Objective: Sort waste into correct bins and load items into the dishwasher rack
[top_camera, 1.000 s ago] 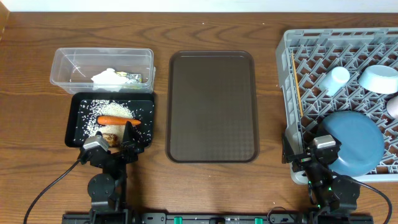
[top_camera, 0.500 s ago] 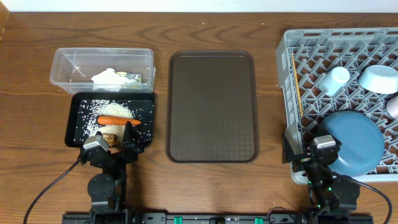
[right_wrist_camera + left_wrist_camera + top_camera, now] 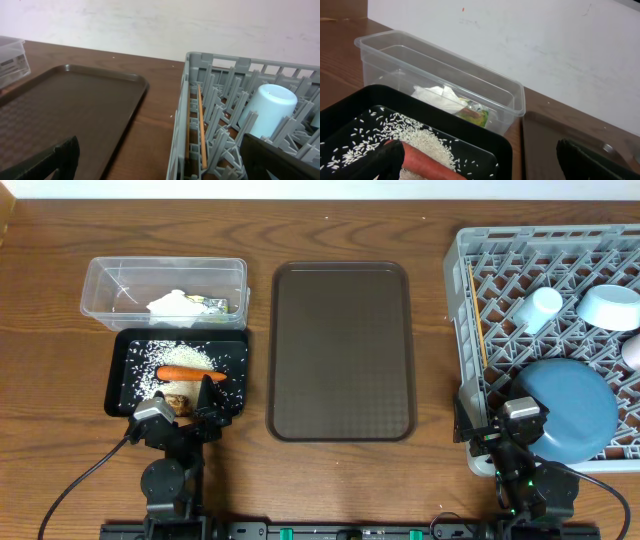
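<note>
The black tray [image 3: 118, 375] holds white rice [image 3: 180, 355], an orange carrot [image 3: 190, 374] and a brown lump [image 3: 180, 398]. Behind it the clear tub [image 3: 165, 275] contains crumpled tissue [image 3: 175, 304] and a green-yellow wrapper [image 3: 212, 304]. My left gripper [image 3: 485, 167] hangs open over the tray's near edge, one finger beside the carrot [image 3: 427, 162]. The grey rack [image 3: 462, 300] carries a dark-blue plate [image 3: 570, 410], a white bowl [image 3: 608, 306], two pale cups [image 3: 540, 308] and chopsticks [image 3: 478, 315]. My right gripper [image 3: 165, 165] is open and empty at the rack's near-left corner.
A large brown serving tray [image 3: 340, 350] lies bare in the middle of the wooden table, between the bins and the rack. A white wall runs along the table's far edge.
</note>
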Robot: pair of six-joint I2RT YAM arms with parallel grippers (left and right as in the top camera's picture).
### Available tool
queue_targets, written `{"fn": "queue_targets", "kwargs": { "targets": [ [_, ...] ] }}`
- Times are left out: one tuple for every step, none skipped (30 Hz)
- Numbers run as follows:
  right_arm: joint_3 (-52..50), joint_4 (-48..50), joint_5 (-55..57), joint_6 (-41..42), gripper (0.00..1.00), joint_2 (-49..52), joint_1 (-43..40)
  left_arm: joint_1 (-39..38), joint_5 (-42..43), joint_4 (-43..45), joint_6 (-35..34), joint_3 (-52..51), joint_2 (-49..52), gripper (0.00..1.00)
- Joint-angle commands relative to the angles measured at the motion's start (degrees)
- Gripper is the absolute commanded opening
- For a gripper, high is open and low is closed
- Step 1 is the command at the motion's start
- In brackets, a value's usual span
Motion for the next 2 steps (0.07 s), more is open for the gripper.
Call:
{"fn": "queue_targets", "kwargs": {
  "targets": [
    [-0.2,0.0,-0.2,-0.7,0.99,-0.3,-0.2,-0.2,-0.9,-2.7,1.3,-0.9,-0.4,0.98],
    [-0.2,0.0,-0.2,-0.7,0.99,-0.3,-0.2,-0.2,-0.9,-2.7,1.3,-0.9,-0.4,0.98]
  ]
}}
